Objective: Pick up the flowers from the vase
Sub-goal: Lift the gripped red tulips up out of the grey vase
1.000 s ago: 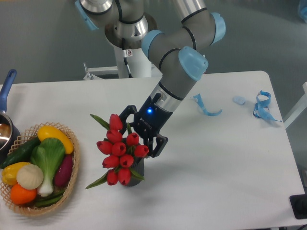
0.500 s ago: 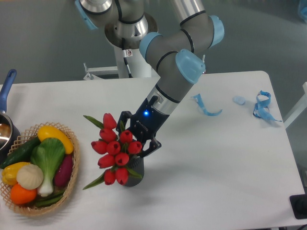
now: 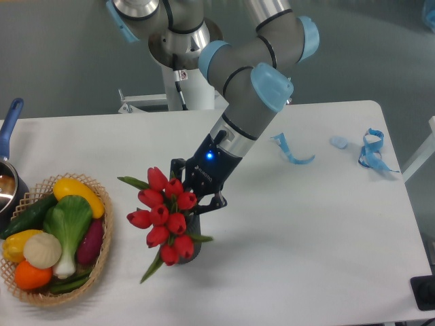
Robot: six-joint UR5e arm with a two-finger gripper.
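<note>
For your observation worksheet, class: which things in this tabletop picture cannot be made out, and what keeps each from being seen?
- Claw: fixed camera; the flowers cover its fingertips, so open or shut cannot be told.
- Vase: fixed camera; the tulip buds and leaves hide all but a dark sliver.
- Pot: cut off by the left edge; only a blue handle and part of the rim show.

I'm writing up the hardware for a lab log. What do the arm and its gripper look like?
The arm is built of thick silver-grey metal tubes, with rounded light-blue caps on the joints. A thin dark cable hangs by its base. The wrist section is black with a small glowing blue light and a white mark beside it. The gripper is black, with two angular fingers.
</note>
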